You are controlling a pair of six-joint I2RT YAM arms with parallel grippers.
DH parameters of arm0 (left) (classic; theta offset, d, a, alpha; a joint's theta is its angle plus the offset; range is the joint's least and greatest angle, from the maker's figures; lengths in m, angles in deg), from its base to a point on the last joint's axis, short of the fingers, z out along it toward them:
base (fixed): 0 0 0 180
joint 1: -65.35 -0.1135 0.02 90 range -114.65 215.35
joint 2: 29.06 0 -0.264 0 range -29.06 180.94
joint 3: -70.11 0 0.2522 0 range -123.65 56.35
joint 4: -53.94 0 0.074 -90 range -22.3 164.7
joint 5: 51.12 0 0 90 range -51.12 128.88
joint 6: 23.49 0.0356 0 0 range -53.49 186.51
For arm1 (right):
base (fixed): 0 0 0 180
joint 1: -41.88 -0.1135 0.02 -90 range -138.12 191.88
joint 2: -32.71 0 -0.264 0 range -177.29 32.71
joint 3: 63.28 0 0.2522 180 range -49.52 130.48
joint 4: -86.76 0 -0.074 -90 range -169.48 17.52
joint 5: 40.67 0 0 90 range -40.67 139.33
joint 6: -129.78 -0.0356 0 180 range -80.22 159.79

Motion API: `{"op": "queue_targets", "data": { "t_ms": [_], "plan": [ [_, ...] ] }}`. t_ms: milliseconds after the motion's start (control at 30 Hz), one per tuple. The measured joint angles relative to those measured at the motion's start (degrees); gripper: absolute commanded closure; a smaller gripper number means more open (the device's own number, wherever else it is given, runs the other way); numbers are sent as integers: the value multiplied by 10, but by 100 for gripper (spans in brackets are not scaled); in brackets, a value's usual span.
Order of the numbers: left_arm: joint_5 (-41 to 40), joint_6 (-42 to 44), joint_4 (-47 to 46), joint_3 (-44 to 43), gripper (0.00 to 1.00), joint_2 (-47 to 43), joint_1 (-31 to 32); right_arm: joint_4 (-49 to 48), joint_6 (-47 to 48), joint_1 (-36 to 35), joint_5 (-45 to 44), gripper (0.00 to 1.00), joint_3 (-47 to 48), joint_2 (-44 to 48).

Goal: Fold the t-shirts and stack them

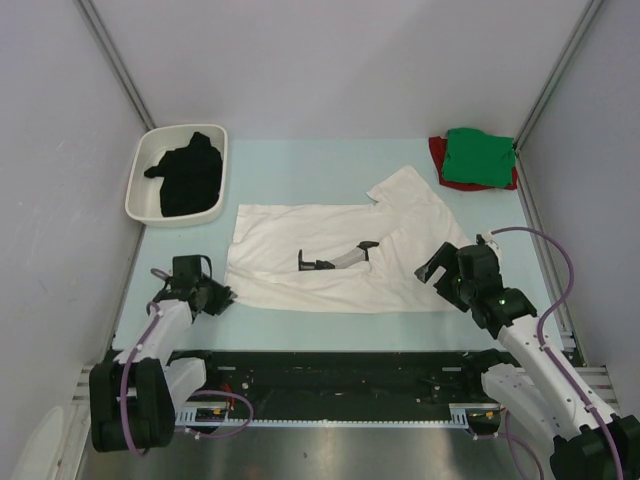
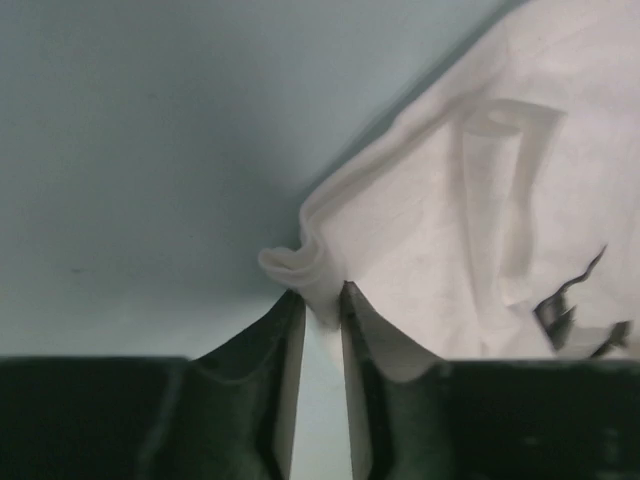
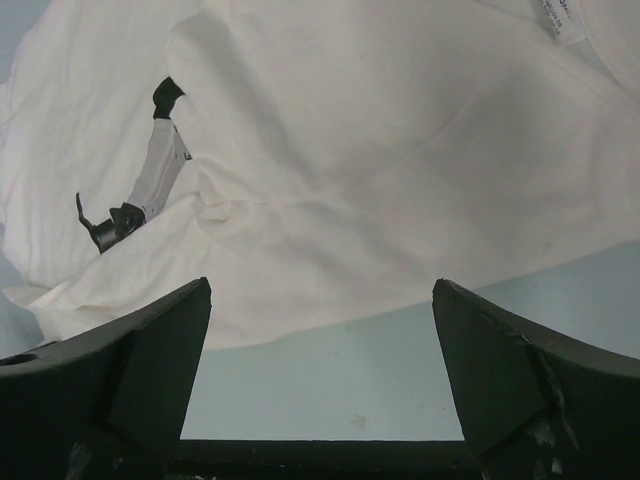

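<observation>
The large white t-shirt point(image 1: 330, 250) lies spread flat on the table, with a dark print point(image 1: 335, 260) near its middle. My left gripper point(image 1: 222, 297) is at its near-left corner. In the left wrist view the jaws point(image 2: 320, 300) stand narrow, and a bunched fold of the white t-shirt point(image 2: 450, 220) is pinched between the tips. My right gripper point(image 1: 432, 268) hovers wide open at the shirt's near-right edge. In the right wrist view the edge of the white cloth point(image 3: 350, 150) reaches between its fingertips, with bare table nearer the palm. A folded green t-shirt point(image 1: 478, 157) rests on a red t-shirt point(image 1: 436, 155) at the far right. A black t-shirt point(image 1: 188, 172) lies crumpled in the tray.
A white rounded plastic tray point(image 1: 140, 205) stands at the far left of the light blue table point(image 1: 300, 165). Grey walls close in both sides and the back. The arms' bases and a metal rail run along the near edge.
</observation>
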Motion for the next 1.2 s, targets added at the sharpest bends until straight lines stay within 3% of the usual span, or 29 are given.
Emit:
{"op": "queue_targets", "data": {
  "t_ms": [67, 367, 767, 967, 1100, 1200],
  "plan": [
    [-6, -2, -24, -2, 100, 28, 0, 0, 0, 0, 1, 3, 0, 3],
    [1, -10, -74, 7, 100, 39, 2, 9, 0, 0, -2, 2, 0, 12],
    [-5, -31, 38, 82, 100, -175, 4, 56, -54, 21, -1, 8, -64, 8],
    [-4, -53, 73, 103, 100, -245, 5, 66, -76, 48, -3, 25, -86, 17],
    [-2, -63, 85, 111, 100, -271, 5, 65, -82, 56, -5, 46, -91, 7],
    [0, -71, 96, 116, 100, -292, 5, 66, -90, 57, -9, 49, -97, 3]
  ]
}}
